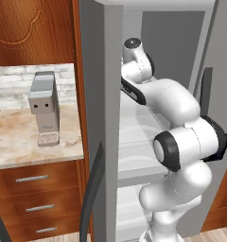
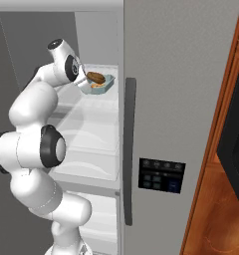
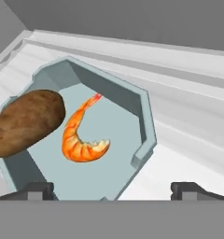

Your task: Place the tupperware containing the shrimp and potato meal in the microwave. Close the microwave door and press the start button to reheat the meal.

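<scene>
The tupperware [image 3: 114, 158], a pale blue-grey tub, sits on an upper shelf inside the open fridge [image 2: 105, 84]. It holds the shrimp and potato meal: a brown potato [image 3: 27, 121] at one end and an orange shrimp [image 3: 79, 140] in the middle. My gripper [image 3: 113, 189] is open and hangs just over the tub's near rim, a fingertip [image 3: 39, 189] wide on each side, nothing between them. From the right base camera the hand [image 2: 83, 78] is right at the tub. A black slab at the right edge looks like the microwave [image 2: 237, 144]; its door cannot be made out.
The fridge's shut right door [image 2: 181, 99] carries a vertical handle [image 2: 129, 149] and a dispenser panel [image 2: 161, 175]. The left door [image 1: 99, 118] stands open beside my arm. Pale drawers [image 2: 86, 144] lie below the tub. A grey coffee machine [image 1: 44, 108] stands on the marble counter [image 1: 16, 137].
</scene>
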